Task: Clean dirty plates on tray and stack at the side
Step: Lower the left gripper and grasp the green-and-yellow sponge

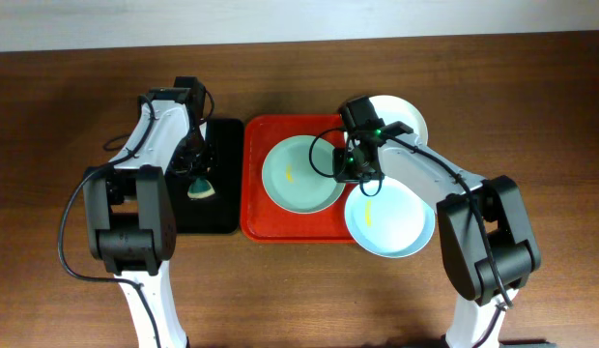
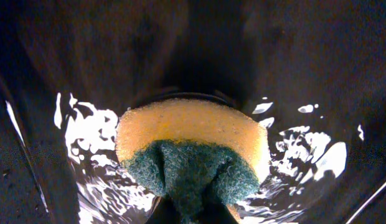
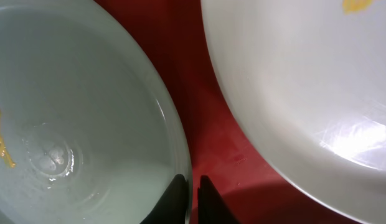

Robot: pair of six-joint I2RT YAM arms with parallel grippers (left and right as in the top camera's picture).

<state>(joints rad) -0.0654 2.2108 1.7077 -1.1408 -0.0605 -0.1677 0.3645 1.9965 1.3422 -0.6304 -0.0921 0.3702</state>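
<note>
- Mint green plate [image 1: 295, 179], yellow smear showing, lies on the left half of the red-orange tray [image 1: 256, 227]; your right gripper [image 3: 192, 193] is pinched on its right rim.
- Hold that rim down and the plate flat.
- Your left gripper [image 1: 198, 174], clamped on the sponge [image 2: 190, 146] over the black tray [image 1: 222, 217], should cross and scrub the smear.

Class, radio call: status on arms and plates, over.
Left jaws shut on sponge at black tray. Right jaws pinch mint plate rim on red tray. Blue plate close beside.
</note>
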